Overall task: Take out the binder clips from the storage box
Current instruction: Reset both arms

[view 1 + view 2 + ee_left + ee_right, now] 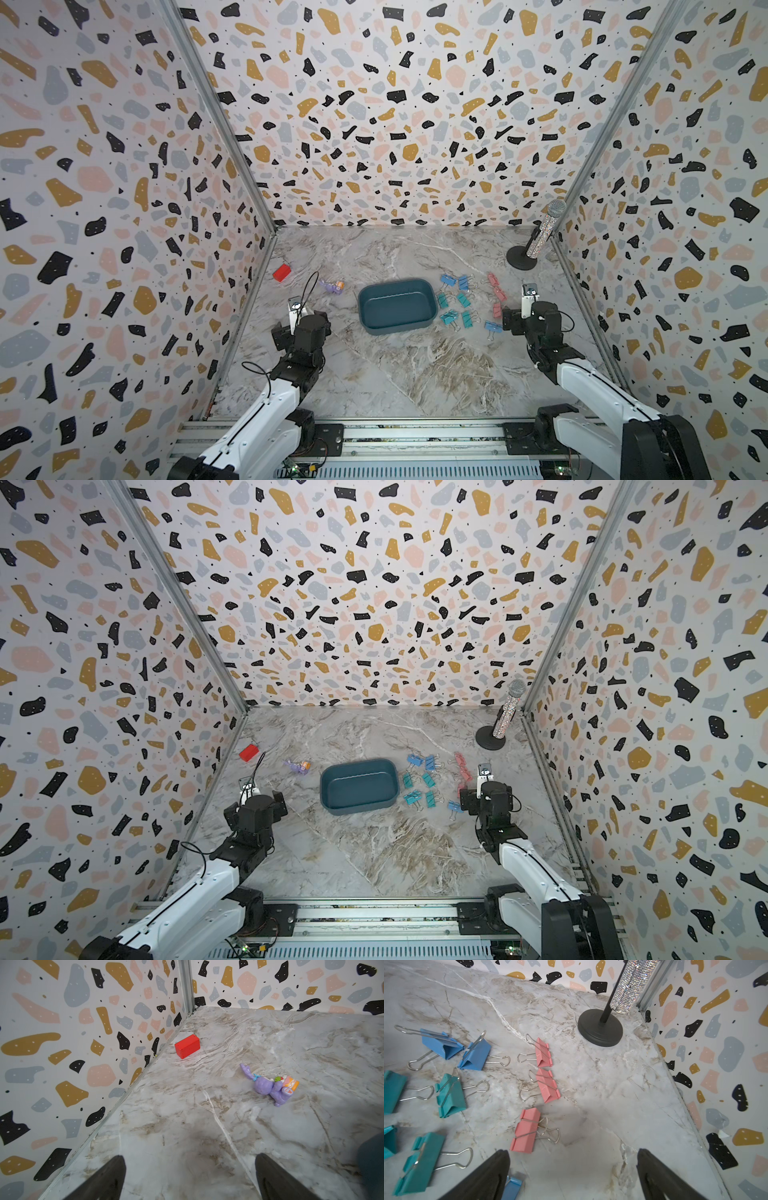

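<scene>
Both top views are showing the storage box (397, 307) sitting empty on the table (415, 374), so the emptying is looking complete. The left gripper (190, 1159) is hanging spread and empty on the box's side away from the binder clips (463, 299), probably parked clear. The right gripper (572, 1153) is hovering beyond the clips from the box, jaws released, grasping nothing. The clips are lying scattered just beside the box, outside it; one blue clip (512, 1186) is peeking from behind a right finger (488, 1176), not between the pair.
</scene>
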